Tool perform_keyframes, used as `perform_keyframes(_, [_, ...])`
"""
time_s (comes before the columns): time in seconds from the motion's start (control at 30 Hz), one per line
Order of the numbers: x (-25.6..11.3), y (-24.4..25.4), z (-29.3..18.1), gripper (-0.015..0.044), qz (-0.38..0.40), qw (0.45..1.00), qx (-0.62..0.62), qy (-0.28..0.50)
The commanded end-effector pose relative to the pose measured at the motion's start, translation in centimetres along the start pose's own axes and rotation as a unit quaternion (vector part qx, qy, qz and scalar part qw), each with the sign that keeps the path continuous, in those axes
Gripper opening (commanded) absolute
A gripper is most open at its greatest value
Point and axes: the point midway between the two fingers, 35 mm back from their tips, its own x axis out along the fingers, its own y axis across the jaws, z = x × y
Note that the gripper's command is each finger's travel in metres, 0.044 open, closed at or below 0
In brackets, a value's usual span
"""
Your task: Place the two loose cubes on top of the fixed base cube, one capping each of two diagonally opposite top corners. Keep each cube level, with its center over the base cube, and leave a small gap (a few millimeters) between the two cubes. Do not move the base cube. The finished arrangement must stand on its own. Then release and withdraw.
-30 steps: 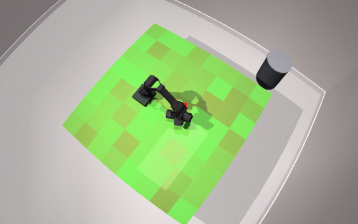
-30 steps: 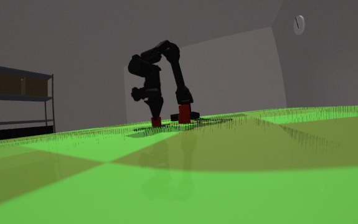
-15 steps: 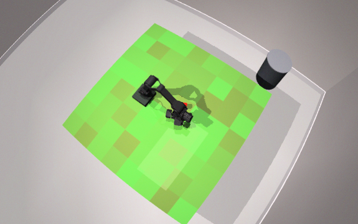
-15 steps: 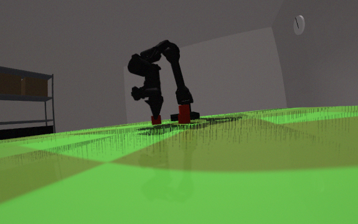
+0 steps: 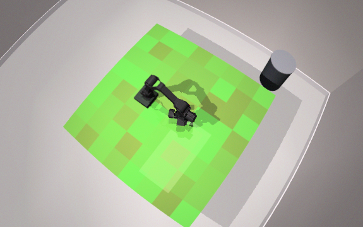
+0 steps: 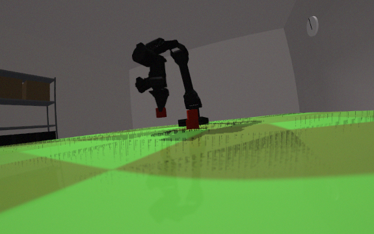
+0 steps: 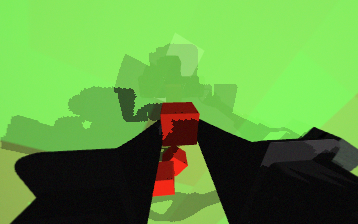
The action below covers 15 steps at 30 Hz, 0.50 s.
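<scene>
My gripper (image 6: 161,109) (image 7: 178,123) is shut on a loose red cube (image 6: 160,114) (image 7: 180,132). The cube looks about level and hangs clear above the green floor, left of the red stack in the exterior view. That stack (image 6: 192,119) stands upright on the floor, taller than one cube. In the wrist view two red blocks show below the held cube, between the fingers: one turned (image 7: 179,161) and one nearer (image 7: 164,186) that partly overlaps it. They look like the base cube and the other loose cube on it; their exact overlap is unclear. In the top view the arm hides the cubes.
The arm's base (image 5: 146,97) stands on the green checkered mat (image 5: 175,202), close behind the stack in the exterior view. A dark cylinder (image 5: 277,70) is at the mat's far right corner. A shelf with boxes (image 6: 19,103) stands in the background.
</scene>
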Motion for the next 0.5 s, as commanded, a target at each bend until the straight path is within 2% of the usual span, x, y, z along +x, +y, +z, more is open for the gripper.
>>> perform_keyframes(0.0, [-1.5, 0.0, 0.0, 0.0105, 0.000, 1.000, 0.003, -0.002])
perform_keyframes(0.47, [-5.5, -0.4, -0.2, 0.0105, 0.000, 1.000, 0.003, -0.002])
